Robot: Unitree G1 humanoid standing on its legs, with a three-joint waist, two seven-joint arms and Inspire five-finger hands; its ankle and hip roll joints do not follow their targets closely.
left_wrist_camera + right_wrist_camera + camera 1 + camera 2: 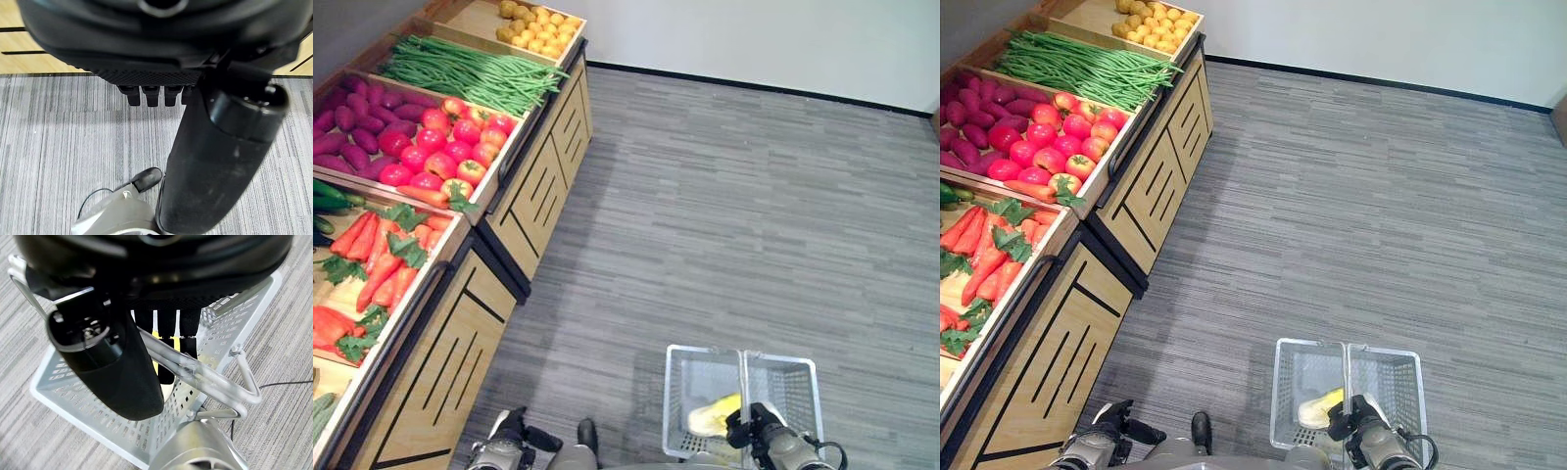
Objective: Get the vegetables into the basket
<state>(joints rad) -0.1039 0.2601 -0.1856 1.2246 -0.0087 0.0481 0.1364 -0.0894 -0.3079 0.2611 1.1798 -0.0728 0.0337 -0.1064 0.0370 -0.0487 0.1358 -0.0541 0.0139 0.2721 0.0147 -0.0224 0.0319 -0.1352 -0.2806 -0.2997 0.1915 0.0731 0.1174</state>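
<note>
Grey striped carpet floor stretches to a plain white wall edged with a dark skirting strip. Along one side runs a light wooden display stand with black trim and slotted panels.

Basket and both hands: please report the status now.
Right hand curled round the handle of the basket. Left hand low beside the stand, open, holding nothing. One yellow-green vegetable in the basket. Carrots in the stand.
</note>
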